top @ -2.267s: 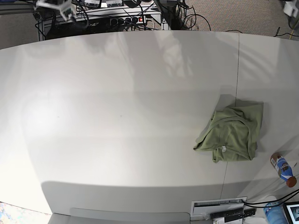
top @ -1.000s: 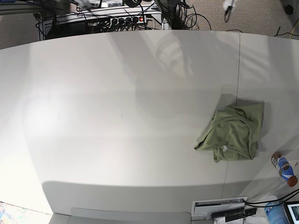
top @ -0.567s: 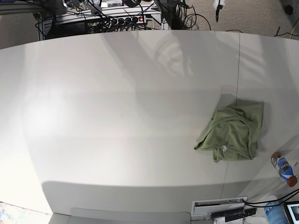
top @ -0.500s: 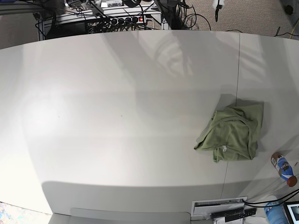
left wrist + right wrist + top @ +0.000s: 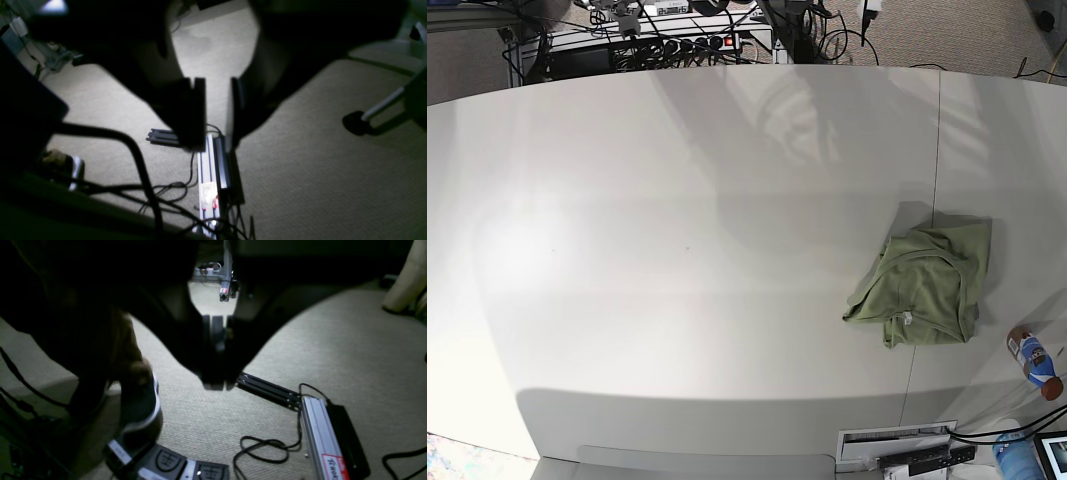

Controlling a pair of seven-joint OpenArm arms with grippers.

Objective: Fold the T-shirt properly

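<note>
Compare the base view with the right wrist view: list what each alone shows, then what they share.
Base only: the T-shirt lying crumpled on the white table, and a bottle near the table's edge. Right wrist only: the right gripper, jaws shut on nothing, over carpet with foot pedals. Shared: floor cables; no arm near the shirt.

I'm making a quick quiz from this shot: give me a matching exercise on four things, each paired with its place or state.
Things:
1. T-shirt
2. bottle
3. left gripper
4. right gripper

Places or states:
A. jaws pressed together, over the carpet
B. lying on its side at the table's right edge in the base view
C. jaws slightly apart, nothing between them
D. bunched on the table, right of centre in the base view

Pairs: 1-D, 2-B, 3-C, 4-A
</note>
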